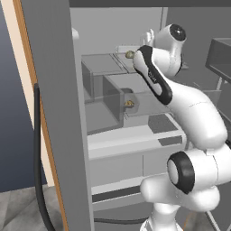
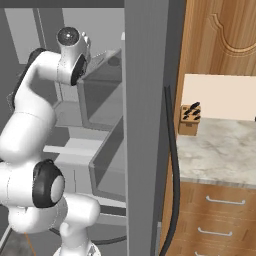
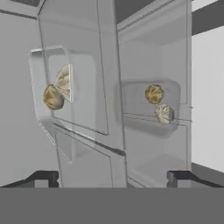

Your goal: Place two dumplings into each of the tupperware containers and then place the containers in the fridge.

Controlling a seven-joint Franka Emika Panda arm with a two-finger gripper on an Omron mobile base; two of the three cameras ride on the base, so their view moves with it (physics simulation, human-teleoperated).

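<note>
Two translucent tupperware containers stand on two shelves, one above the other, inside the open fridge (image 1: 126, 135). In the hand view, which is rolled, the left container (image 3: 46, 113) holds two tan dumplings (image 3: 53, 97), and the right container (image 3: 144, 122) holds two more dumplings (image 3: 154, 93). From the left base the nearer container (image 1: 135, 90) shows a dumpling (image 1: 129, 103), and the farther container (image 1: 101, 63) has one (image 1: 129, 54) at its edge. My gripper (image 3: 111, 178) is open just in front of the containers, its fingertips (image 3: 41, 177) wide apart with nothing between them.
The fridge door (image 1: 54, 113) stands open close on the left, and an upright panel on the fridge's right side cuts through the right base view. To the right are a marble counter (image 2: 220, 150) with a knife block (image 2: 190, 120) and wooden drawers (image 2: 215, 220). Fridge drawers (image 1: 131, 162) lie below the shelves.
</note>
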